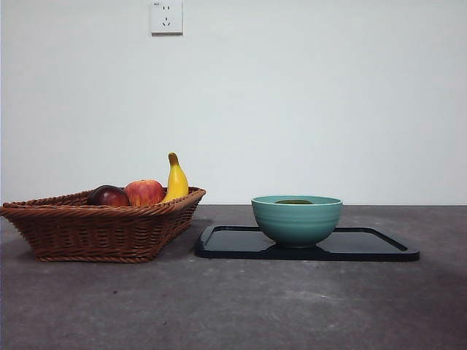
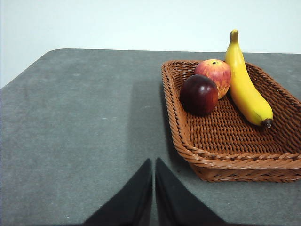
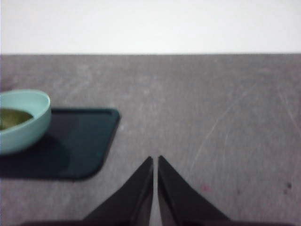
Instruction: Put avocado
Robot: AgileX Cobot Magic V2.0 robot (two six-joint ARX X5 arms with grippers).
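Note:
The avocado (image 1: 294, 201) is dull dark green and lies inside a teal bowl (image 1: 297, 220); only its top shows above the rim. The bowl stands on a black tray (image 1: 379, 246). In the right wrist view the avocado (image 3: 10, 117) shows inside the bowl (image 3: 28, 123). My right gripper (image 3: 155, 162) is shut and empty over bare table, beside the tray. My left gripper (image 2: 154, 165) is shut and empty, over bare table beside the wicker basket (image 2: 207, 155). Neither gripper shows in the front view.
The wicker basket (image 1: 95, 226) stands left of the tray and holds a dark red-purple fruit (image 1: 108, 196), a red apple (image 1: 144, 192) and a banana (image 1: 175, 180). A white wall with a socket (image 1: 166, 16) stands behind the table.

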